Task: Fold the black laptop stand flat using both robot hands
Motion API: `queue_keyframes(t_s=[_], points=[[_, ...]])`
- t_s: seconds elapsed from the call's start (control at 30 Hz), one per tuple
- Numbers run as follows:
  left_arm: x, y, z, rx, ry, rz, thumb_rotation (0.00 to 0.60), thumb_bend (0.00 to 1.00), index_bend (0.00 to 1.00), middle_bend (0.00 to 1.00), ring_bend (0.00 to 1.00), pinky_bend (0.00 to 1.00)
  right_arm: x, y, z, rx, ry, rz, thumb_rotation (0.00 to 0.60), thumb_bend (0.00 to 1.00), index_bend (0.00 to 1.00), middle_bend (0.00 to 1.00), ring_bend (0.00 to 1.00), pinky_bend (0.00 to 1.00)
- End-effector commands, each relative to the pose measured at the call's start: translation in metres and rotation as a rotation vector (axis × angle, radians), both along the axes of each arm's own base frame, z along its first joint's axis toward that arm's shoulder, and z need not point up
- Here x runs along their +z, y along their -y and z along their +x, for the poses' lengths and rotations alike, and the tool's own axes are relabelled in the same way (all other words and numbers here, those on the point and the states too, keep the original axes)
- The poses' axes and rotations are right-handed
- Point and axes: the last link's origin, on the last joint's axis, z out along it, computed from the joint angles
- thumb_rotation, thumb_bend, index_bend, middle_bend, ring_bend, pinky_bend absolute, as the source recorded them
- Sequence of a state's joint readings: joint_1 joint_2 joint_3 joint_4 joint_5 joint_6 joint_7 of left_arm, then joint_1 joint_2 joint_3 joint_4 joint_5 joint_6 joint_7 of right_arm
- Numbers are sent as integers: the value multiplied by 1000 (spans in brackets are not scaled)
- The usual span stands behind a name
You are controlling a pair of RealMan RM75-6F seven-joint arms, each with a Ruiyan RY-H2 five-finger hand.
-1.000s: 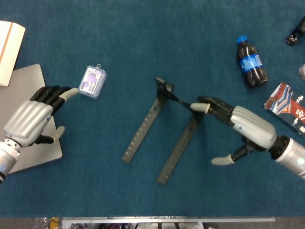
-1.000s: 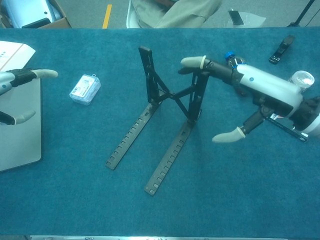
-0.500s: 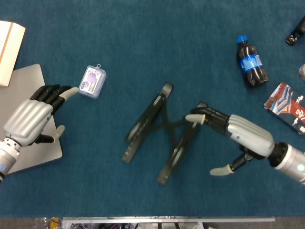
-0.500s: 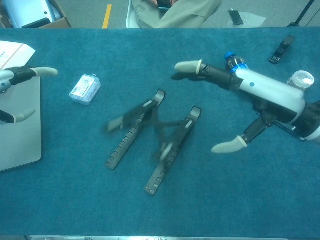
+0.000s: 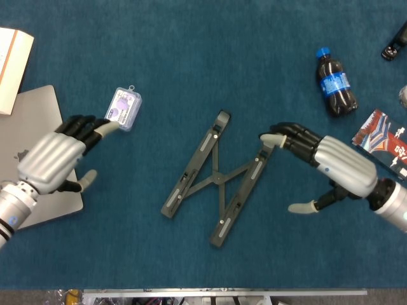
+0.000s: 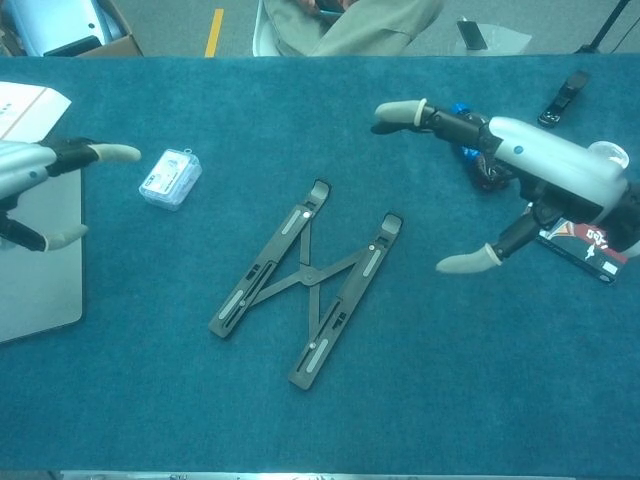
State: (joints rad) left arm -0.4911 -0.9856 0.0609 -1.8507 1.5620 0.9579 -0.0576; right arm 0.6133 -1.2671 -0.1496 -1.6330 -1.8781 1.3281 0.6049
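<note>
At the middle of the blue tabletop (image 5: 191, 57): black laptop stand (image 5: 216, 180), lying flat with its two rails crossed by thin braces, bare cloth on every side of it. Right hand (image 5: 321, 162), empty, fingers extended and apart, fingertips just beside the stand's upper right rail end, thumb hanging below. Left hand (image 5: 60, 159), empty, fingers stretched toward a small clear plastic case (image 5: 123, 108), palm over the corner of a grey laptop (image 5: 28, 136), well apart from the stand.

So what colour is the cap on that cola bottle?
Blue; the bottle cap shows best in the head view.
</note>
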Motion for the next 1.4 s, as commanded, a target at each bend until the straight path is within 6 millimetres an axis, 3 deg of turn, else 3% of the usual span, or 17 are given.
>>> queue_keyframes(t_s=[0.03, 0.33, 0.67, 1.03, 1.1, 1.17, 1.2, 1.4], points=[[-6, 3, 7, 11, 19, -58, 600, 409, 17, 91, 0, 41, 3, 3, -3, 18, -29, -74, 600, 7, 0, 103, 0, 6], [-23, -9, 16, 63, 23, -202, 600, 409, 52, 194, 116, 65, -7, 6, -4, 115, -160, -227, 600, 4, 0, 80, 0, 6], [-53, -24, 17, -143, -118, -151, 600, 409, 54, 146, 87, 66, -18, 4, -11, 171, -279, -275, 600, 0, 0, 58, 0, 6], [-62, -23, 25, -11, -131, -258, 599, 409, 132, 132, 80, 93, -26, 5, -24, 212, -383, -330, 600, 0, 0, 56, 0, 6], [-63, -24, 25, -4, -130, -256, 563, 409, 161, 112, 47, 90, -28, 7, -26, 206, -390, -327, 600, 0, 0, 54, 0, 6], [-65, -25, 25, -6, -137, -253, 483, 408, 163, 75, 7, 74, -29, 7, -28, 206, -397, -327, 600, 0, 0, 52, 0, 6], [-65, -25, 24, -8, -143, -252, 432, 408, 166, 56, 0, 54, -29, 8, -29, 207, -402, -327, 600, 0, 0, 51, 0, 6], [-70, -22, 23, -38, -172, -245, 257, 387, 217, 0, 0, 0, -38, 14, -36, 208, -437, -333, 600, 0, 0, 37, 0, 6]])
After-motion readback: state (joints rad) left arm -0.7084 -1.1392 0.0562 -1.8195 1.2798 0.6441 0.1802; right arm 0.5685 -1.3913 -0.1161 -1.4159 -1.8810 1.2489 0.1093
